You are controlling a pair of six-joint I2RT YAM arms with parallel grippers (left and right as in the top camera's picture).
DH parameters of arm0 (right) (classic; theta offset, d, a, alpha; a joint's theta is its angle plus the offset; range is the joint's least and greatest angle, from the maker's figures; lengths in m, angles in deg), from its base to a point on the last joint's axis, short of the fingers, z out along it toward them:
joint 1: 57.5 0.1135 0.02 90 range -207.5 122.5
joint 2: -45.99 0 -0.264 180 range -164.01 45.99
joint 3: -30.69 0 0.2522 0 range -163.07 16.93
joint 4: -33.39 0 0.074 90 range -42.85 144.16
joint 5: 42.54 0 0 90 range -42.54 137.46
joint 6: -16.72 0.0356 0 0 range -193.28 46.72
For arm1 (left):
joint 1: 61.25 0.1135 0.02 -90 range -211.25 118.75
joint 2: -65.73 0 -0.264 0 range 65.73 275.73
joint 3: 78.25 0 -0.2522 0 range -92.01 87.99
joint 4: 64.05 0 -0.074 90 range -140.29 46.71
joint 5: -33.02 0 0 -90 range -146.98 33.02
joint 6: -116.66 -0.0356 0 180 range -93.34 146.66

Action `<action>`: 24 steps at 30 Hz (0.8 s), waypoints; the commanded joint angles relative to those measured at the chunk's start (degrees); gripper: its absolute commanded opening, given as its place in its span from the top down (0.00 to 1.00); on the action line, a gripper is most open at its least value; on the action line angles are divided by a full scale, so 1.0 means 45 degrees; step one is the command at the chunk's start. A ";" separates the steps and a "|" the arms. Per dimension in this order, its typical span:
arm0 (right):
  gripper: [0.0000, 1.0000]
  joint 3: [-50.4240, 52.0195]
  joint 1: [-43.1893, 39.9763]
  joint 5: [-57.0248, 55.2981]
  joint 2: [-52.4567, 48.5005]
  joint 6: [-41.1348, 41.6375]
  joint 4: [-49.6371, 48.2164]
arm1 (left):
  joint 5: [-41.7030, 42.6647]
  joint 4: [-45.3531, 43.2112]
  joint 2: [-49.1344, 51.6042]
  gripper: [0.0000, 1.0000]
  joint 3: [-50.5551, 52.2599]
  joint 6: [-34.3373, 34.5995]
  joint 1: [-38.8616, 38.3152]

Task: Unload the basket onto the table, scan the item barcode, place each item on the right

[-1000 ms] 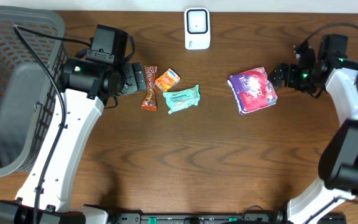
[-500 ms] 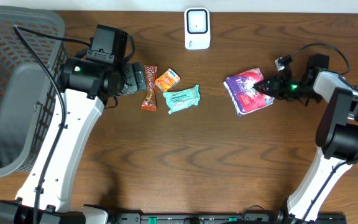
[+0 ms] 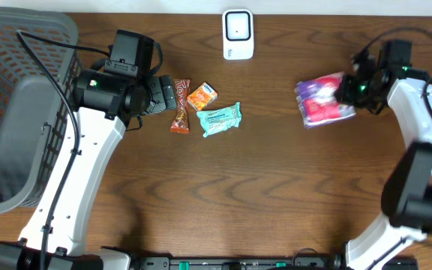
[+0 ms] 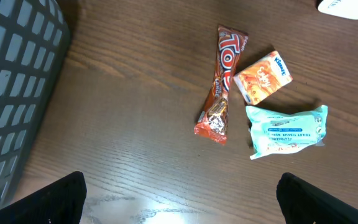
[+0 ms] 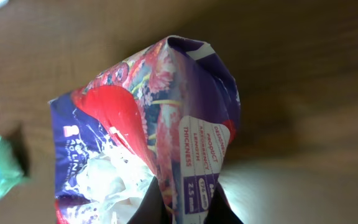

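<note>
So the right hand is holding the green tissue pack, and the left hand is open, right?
No: the right hand is holding the purple packet, as the right wrist view shows. The left hand is open.

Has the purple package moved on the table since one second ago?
Yes. In the overhead view the purple package, now pinched by the right gripper, has shifted right, farther from the white scanner at the table's far edge.
</note>
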 commanded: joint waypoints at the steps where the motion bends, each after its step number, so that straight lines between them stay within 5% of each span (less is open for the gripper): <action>1: 0.99 -0.0306 0.1229 -0.7723 0.1447 0.2506 0.0515 | -0.0121 0.0034 -0.0024 0.02 0.0019 -0.0039 0.0029; 4: 0.99 -0.0301 0.2288 -1.2653 0.1647 0.3638 0.0937 | -0.0121 0.0039 -0.0024 0.02 0.0019 -0.0039 0.0029; 7: 0.99 -0.0228 0.3177 -1.4863 0.1239 0.3677 0.0971 | -0.0121 0.0039 -0.0024 0.02 0.0019 -0.0039 0.0029; 15: 0.99 -0.0228 0.5149 -1.2410 -0.0476 0.3687 0.0738 | -0.0121 0.0039 -0.0024 0.02 0.0019 -0.0039 0.0029; 20: 0.99 -0.0228 0.6732 -1.3129 -0.1457 0.3721 -0.0083 | -0.0121 0.0039 -0.0024 0.02 0.0024 -0.0039 0.0029; 24: 0.78 -0.0228 0.7616 -1.3430 -0.2025 0.3721 -0.0282 | -0.0121 0.0039 -0.0024 0.02 0.0019 -0.0039 0.0029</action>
